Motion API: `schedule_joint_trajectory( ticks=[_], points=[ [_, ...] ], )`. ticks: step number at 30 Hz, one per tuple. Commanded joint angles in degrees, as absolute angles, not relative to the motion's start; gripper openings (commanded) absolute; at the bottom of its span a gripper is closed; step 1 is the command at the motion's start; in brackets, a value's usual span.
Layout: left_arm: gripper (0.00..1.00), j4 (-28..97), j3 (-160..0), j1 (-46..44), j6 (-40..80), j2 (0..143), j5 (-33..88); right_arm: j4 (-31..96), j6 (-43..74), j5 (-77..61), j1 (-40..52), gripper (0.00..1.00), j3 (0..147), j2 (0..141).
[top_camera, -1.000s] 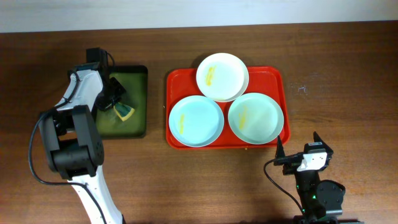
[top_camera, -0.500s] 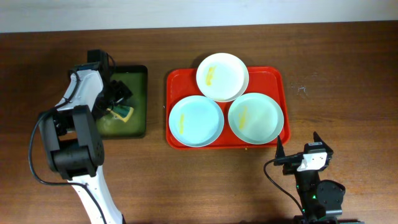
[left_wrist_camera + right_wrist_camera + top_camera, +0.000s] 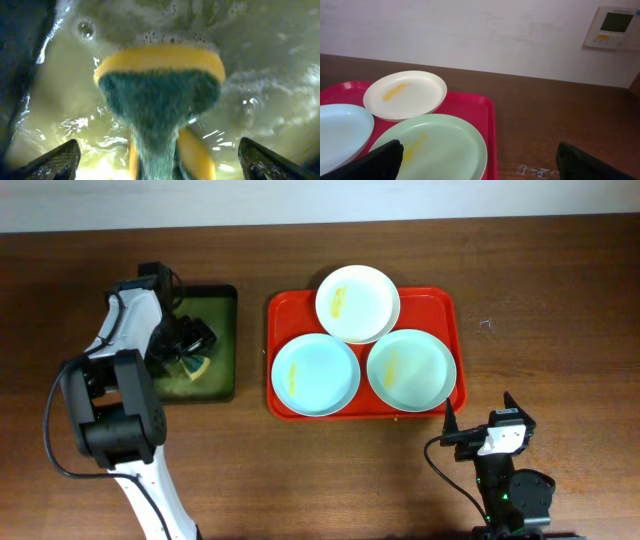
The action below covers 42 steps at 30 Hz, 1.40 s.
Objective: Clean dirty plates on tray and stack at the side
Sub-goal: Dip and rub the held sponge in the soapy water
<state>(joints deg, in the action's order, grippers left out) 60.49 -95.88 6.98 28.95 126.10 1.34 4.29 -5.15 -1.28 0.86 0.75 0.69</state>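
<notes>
Across the brown wooden table (image 3: 550,300), by size: one large red rectangular plastic tray (image 3: 282,310), floor mostly hidden under three round shallow plates, each smeared yellow. Far side, white plate (image 3: 357,303), overhanging the far rim. Near left, pale blue plate (image 3: 315,375), cut off in the right wrist view. Near right, pale green plate (image 3: 411,369). Left of these, one smaller dark green rectangular tray (image 3: 225,305), partly covered by the left arm (image 3: 135,330), floor obscured by cloudy, foamy water (image 3: 55,115).

Standing in it, yellow-and-green sponge (image 3: 160,85), lower end cut off. Over it, left gripper (image 3: 160,159), fingers spread wide, not touching it. Beyond the red tray's near right corner, right gripper (image 3: 480,162), fingers spread, nothing between.
</notes>
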Motion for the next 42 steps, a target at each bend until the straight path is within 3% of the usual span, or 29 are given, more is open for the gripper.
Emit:
schedule_joint_trajectory(
  ticks=[1, 4, 6, 10, 13, 14, 16, 17, 19, 20, 21, 25, 27, 28, 30, 31, 34, 35, 36, 42],
  points=[
    [0.99, 67.1, -100.0, 7.4, 27.3, 126.6, 5.9, 4.5, -5.6, -0.8, 0.6, 0.99, 0.3, 0.4],
    [1.00, 68.2, -99.9, 7.2, 27.3, 126.6, 6.4, 4.5, -5.6, -0.8, 0.6, 0.98, 0.3, 0.4],
    [0.95, 67.5, -99.2, 7.2, 27.3, 126.7, 6.2, 4.5, -5.6, -0.8, 0.6, 0.98, 0.3, 0.4],
    [0.90, 59.7, -92.9, 7.0, 27.3, 126.7, 6.2, 4.5, -5.6, -0.8, 0.6, 0.98, 0.3, 0.4],
    [0.70, 58.9, -92.0, 7.0, 27.3, 126.7, 6.2, 4.5, -5.6, -0.8, 0.6, 0.98, 0.3, 0.4],
    [0.58, 59.0, -92.0, 7.0, 27.3, 126.7, 6.2, 4.5, -5.6, -0.8, 0.6, 0.98, 0.3, 0.4],
    [0.15, 59.2, -92.0, 7.0, 27.3, 126.7, 6.3, 4.5, -5.6, -0.8, 0.6, 0.98, 0.3, 0.4],
    [0.00, 59.2, -92.0, 7.0, 27.3, 126.7, 6.2, 4.5, -5.6, -0.8, 0.6, 0.98, 0.3, 0.4],
    [0.00, 59.2, -92.0, 7.0, 27.3, 126.7, 6.2, 4.5, -5.6, -0.8, 0.6, 0.98, 0.3, 0.4],
    [0.53, 59.2, -92.0, 7.0, 27.3, 126.7, 6.2, 4.5, -5.6, -0.8, 0.6, 0.98, 0.3, 0.4],
    [0.99, 59.1, -92.0, 7.0, 27.3, 126.7, 6.2, 4.5, -5.6, -0.8, 0.6, 0.98, 0.3, 0.4],
    [1.00, 60.4, -92.2, 7.0, 27.3, 126.6, 6.7, 4.5, -5.6, -0.8, 0.6, 0.98, 0.3, 0.4],
    [0.86, 62.3, -92.3, 7.0, 27.3, 126.6, 6.7, 4.5, -5.6, -0.8, 0.6, 0.98, 0.3, 0.4],
    [0.54, 62.7, -92.4, 7.1, 27.3, 126.6, 6.7, 4.5, -5.6, -0.8, 0.6, 0.98, 0.3, 0.4],
    [0.05, 62.7, -92.4, 7.3, 27.3, 126.6, 6.7, 4.5, -5.6, -0.8, 0.6, 0.98, 0.3, 0.4],
    [0.00, 62.7, -92.4, 7.4, 27.3, 126.6, 6.7, 4.5, -5.6, -0.8, 0.6, 0.98, 0.3, 0.4],
    [0.00, 62.7, -92.6, 7.4, 27.3, 126.6, 6.7, 4.5, -5.6, -0.8, 0.6, 0.98, 0.3, 0.4],
    [0.29, 62.6, -92.9, 7.5, 27.3, 126.6, 6.7, 4.5, -5.6, -0.8, 0.6, 0.98, 0.3, 0.4],
    [1.00, 61.9, -93.3, 7.6, 27.3, 126.6, 6.3, 4.5, -5.6, -0.8, 0.6, 0.98, 0.3, 0.4],
    [0.99, 56.8, -93.5, 8.5, 27.1, 126.6, 1.5, 4.5, -5.6, -0.8, 0.6, 0.98, 0.3, 0.4]
  ],
)
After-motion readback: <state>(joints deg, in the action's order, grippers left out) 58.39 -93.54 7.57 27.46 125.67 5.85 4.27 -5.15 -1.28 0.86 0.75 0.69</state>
